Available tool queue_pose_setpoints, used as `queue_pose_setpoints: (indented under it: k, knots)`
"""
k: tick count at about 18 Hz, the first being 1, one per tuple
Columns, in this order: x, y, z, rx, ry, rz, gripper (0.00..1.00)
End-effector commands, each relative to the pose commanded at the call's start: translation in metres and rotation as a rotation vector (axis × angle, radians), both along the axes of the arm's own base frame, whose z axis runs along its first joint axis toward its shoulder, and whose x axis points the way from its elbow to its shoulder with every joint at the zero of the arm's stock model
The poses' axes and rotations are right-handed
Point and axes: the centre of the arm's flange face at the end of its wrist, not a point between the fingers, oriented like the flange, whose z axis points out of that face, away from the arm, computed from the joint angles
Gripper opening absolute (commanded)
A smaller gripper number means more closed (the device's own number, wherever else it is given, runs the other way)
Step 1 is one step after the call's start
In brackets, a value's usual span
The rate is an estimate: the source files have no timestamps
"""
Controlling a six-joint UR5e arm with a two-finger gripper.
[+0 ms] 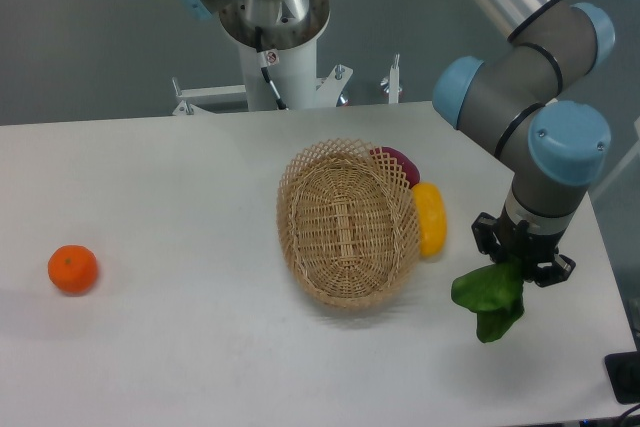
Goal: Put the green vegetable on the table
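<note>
Hand (522, 265) gripping green vegetable (489, 297), leaves downward

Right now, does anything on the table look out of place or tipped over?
No. The wicker basket stands upright, opening toward the camera, and looks empty. The yellow fruit and dark red item lie behind its rim on the table.

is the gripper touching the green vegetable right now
Touching. The camera view shows the gripper closed around the top of the green vegetable, whose leaves hang below it.
</note>
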Motion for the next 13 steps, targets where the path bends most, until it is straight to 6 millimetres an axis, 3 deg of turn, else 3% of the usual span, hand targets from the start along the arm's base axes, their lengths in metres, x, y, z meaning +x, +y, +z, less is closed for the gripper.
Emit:
queue_pose_setpoints:
  k: [13]
  knots:
    - [0.0074,0.0021,0.0008,0.0,-0.006,0.027,0.27]
